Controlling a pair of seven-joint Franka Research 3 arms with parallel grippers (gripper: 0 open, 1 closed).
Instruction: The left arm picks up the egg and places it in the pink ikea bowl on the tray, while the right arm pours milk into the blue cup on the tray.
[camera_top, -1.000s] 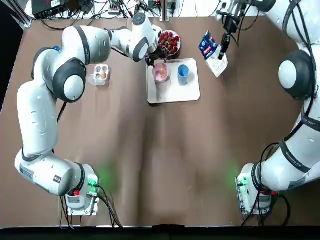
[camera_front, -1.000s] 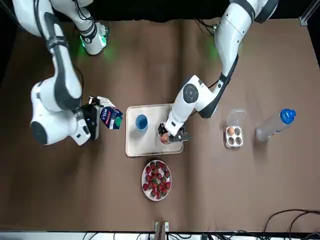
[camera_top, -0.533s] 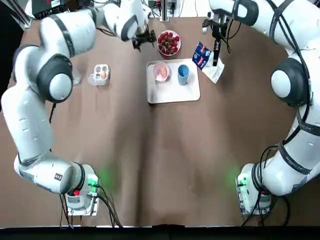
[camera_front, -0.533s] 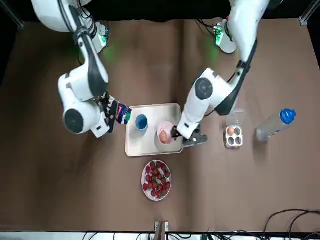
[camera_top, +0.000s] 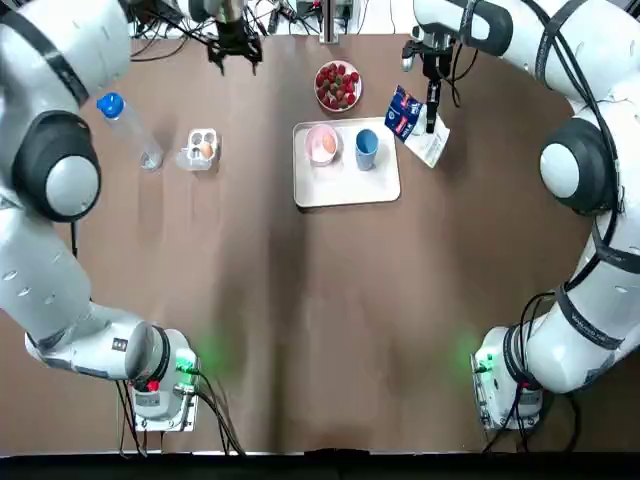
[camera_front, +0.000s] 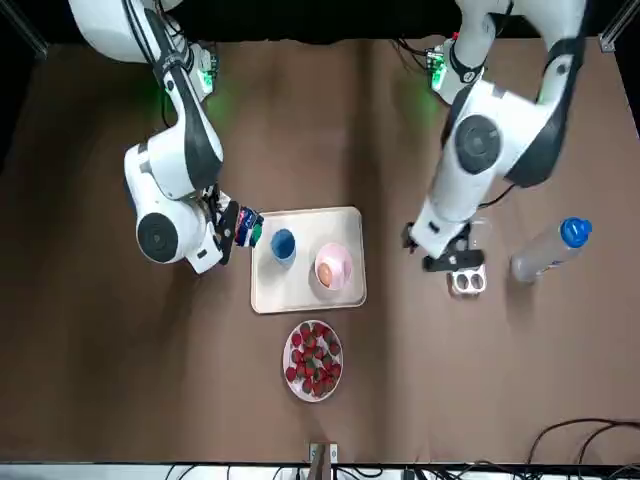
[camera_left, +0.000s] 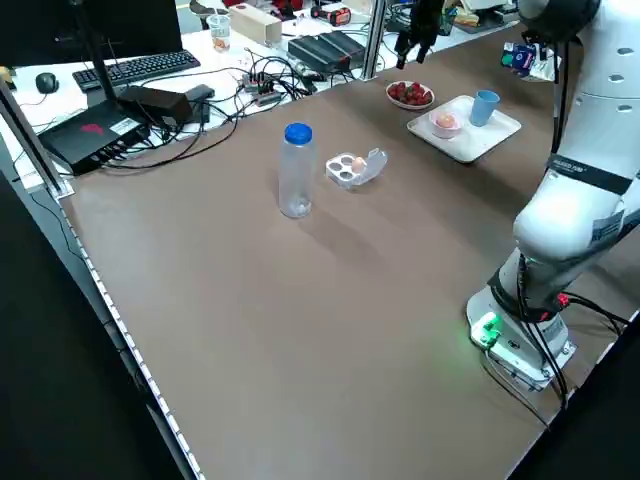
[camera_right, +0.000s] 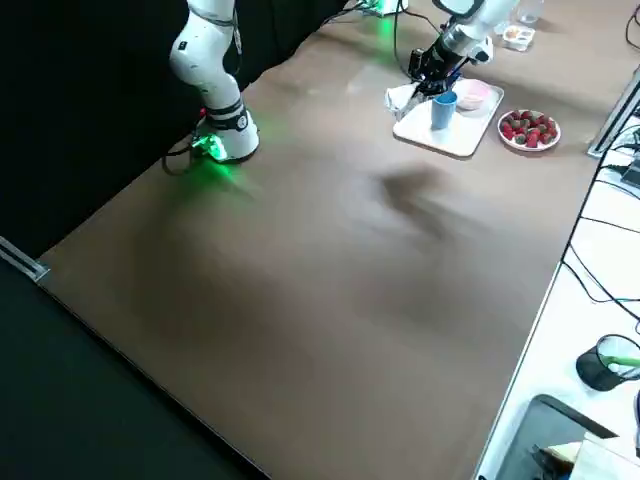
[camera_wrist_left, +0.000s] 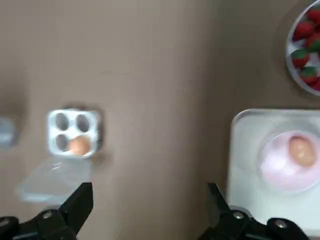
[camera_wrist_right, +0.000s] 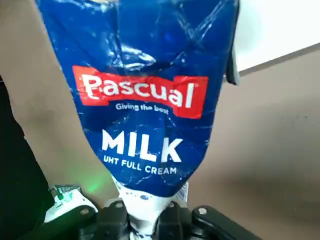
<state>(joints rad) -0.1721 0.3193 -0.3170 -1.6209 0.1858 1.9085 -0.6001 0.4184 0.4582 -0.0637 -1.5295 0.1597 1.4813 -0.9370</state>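
The left gripper (camera_wrist_left: 148, 195), fingers wide apart and empty, hung above the table (camera_top: 300, 300) between the egg carton and the tray. The brown egg (camera_top: 325, 146) lay in the round pink bowl (camera_top: 308, 143) on the white rectangular tray (camera_top: 350, 185). The right gripper (camera_top: 430, 100), fingers clamped on the blue milk carton (camera_top: 402, 110), stood beside the tray's right edge. I judged the pour needed the spout centred over the small blue cup (camera_top: 366, 148) and a slow tilt.

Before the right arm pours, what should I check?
1. Egg in bowl on tray: ok.
2. Left gripper open, empty and away from the tray: ok.
3. Right gripper shut on carton: ok.
4. Cup upright on the tray: ok.
5. Carton above the cup: not ok, it is off to the side, past the tray's edge.
6. Carton cap off: cannot tell.
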